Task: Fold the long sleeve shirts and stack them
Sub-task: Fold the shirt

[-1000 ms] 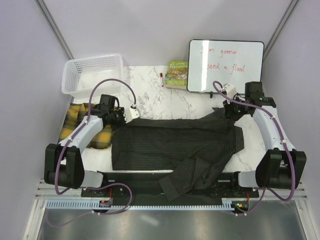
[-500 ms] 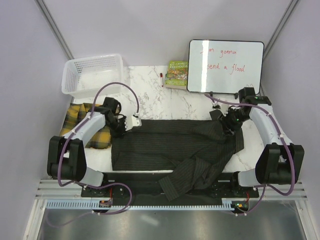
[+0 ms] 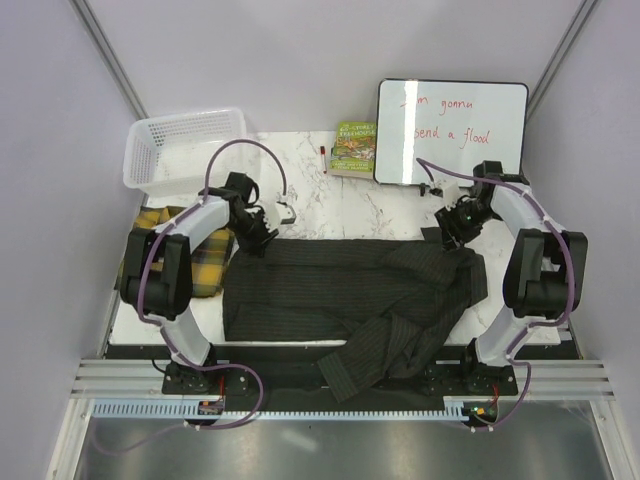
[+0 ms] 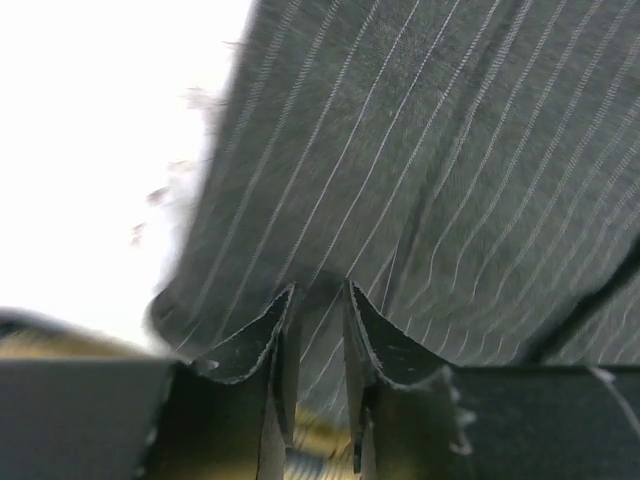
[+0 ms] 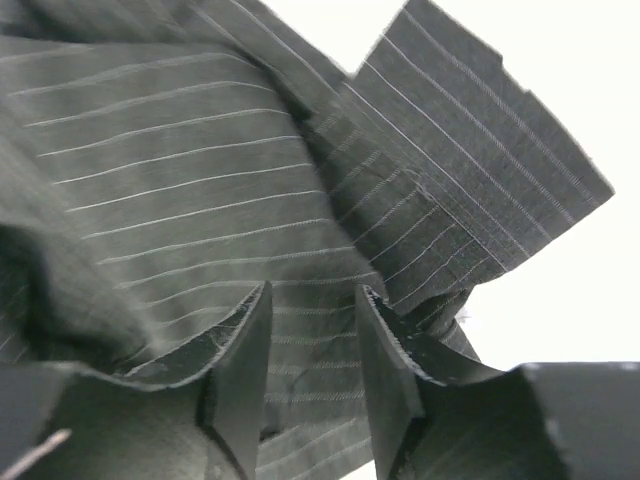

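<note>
Two shirts lie on the bench (image 3: 330, 195), and by my reading neither is finished and nothing is stacked. The dark pinstriped shirt (image 3: 340, 290) fills the middle of the frame from above. Its body is laid out as a wide band running left to right, seemingly with one lengthwise fold already in it. The right end is bunched in loose overlapping layers, and one sleeve (image 3: 380, 350) trails diagonally off the bench's near edge at lower centre. That sleeve has yet to be brought in, and the band needs folding down to a compact size. The plaid shirt (image 3: 208, 268) sits at the left edge of the frame, partly under the left arm. It looks like a soft heap or rough bundle; I cannot tell whether it is folded.

The left gripper (image 4: 318, 290) hovers over the pinstriped shirt's upper-left corner, its jaws a narrow slit apart, and the striped cloth looks to lie beyond them rather than between. The right gripper (image 5: 315, 290) sits over the rumpled upper-right corner, jaws somewhat wider, likewise with nothing visibly clamped. The cloth looks thin and limp, holding soft creases.
</note>
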`<state>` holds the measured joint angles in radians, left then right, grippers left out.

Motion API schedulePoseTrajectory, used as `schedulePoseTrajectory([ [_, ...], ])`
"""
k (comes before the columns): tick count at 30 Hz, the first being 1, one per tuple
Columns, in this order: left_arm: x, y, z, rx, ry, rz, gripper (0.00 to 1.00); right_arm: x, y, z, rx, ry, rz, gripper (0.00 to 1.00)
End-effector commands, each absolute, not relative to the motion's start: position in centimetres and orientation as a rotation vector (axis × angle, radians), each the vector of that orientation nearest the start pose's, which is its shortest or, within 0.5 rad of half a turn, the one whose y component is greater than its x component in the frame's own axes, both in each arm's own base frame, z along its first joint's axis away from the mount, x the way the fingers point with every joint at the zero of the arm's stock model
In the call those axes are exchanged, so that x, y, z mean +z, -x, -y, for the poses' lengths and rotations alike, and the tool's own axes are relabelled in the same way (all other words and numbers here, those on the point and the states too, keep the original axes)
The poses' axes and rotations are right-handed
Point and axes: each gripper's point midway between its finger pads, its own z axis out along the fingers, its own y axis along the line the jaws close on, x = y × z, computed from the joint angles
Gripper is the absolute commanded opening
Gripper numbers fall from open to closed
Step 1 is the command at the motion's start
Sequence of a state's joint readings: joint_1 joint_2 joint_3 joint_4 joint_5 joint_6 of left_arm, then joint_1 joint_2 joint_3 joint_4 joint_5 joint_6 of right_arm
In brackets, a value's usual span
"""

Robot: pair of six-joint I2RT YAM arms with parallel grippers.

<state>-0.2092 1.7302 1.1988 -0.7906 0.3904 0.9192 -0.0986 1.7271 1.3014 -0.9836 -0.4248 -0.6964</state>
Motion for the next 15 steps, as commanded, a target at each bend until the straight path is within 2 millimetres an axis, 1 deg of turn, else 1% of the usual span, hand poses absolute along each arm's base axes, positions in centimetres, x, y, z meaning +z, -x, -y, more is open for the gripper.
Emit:
schedulePoseTrajectory([
  [1, 3.1, -31.7, 11.5, -0.396, -1.467, -2.396, 0.29, 5.2, -32.5, 0.0, 0.33, 0.798, -2.74, 0.45],
  [2, 2.5, -31.0, 11.7, -0.407, -1.481, -2.412, 0.29, 4.7, -32.6, 0.4, 0.303, 0.801, -2.753, 0.44],
  [3, 1.8, -30.3, 12.4, -0.404, -1.505, -2.428, 0.29, 4.2, -32.9, 0.8, 0.274, 0.802, -2.752, 0.43],
  [4, 1.4, -30.3, 12.8, -0.395, -1.509, -2.427, 0.29, 3.4, -33.1, 1.7, 0.219, 0.797, -2.778, 0.43],
  [5, 0.9, -29.9, 13.2, -0.397, -1.518, -2.432, 0.29, 2.9, -33.3, 2.1, 0.198, 0.79, -2.787, 0.42],
  [6, 0.4, -29.5, 14.1, -0.396, -1.517, -2.45, 0.28, 2.9, -34.2, 2.9, 0.171, 0.773, -2.781, 0.41],
  [7, 0.2, -29.6, 14.6, -0.395, -1.511, -2.451, 0.28, 2.1, -34.4, 3.4, 0.168, 0.767, -2.806, 0.41],
  [8, 0.3, -30.4, 15.3, -0.383, -1.491, -2.437, 0.27, 2.1, -34.9, 3.8, 0.16, 0.759, -2.803, 0.41],
  [9, -0.2, -30.5, 15.9, -0.381, -1.456, -2.473, 0.27, 2.6, -35.8, 4.3, 0.154, 0.734, -2.788, 0.41],
  [10, -0.1, -30.9, 16.2, -0.386, -1.437, -2.475, 0.26, 2.8, -36.0, 4.4, 0.17, 0.726, -2.787, 0.41],
  [11, 0.3, -31.5, 16.7, -0.394, -1.407, -2.474, 0.26, 3.9, -36.9, 3.9, 0.209, 0.725, -2.748, 0.41],
  [12, 0.4, -31.6, 17.0, -0.413, -1.406, -2.467, 0.26, 4.5, -36.2, 3.6, 0.256, 0.737, -2.756, 0.42],
  [14, 1.0, -31.7, 17.1, -0.413, -1.409, -2.445, 0.27, 7.1, -36.8, 2.4, 0.328, 0.745, -2.682, 0.43],
  [15, 1.3, -31.5, 17.1, -0.42, -1.422, -2.434, 0.27, 8.0, -36.5, 2.1, 0.362, 0.735, -2.666, 0.45],
])
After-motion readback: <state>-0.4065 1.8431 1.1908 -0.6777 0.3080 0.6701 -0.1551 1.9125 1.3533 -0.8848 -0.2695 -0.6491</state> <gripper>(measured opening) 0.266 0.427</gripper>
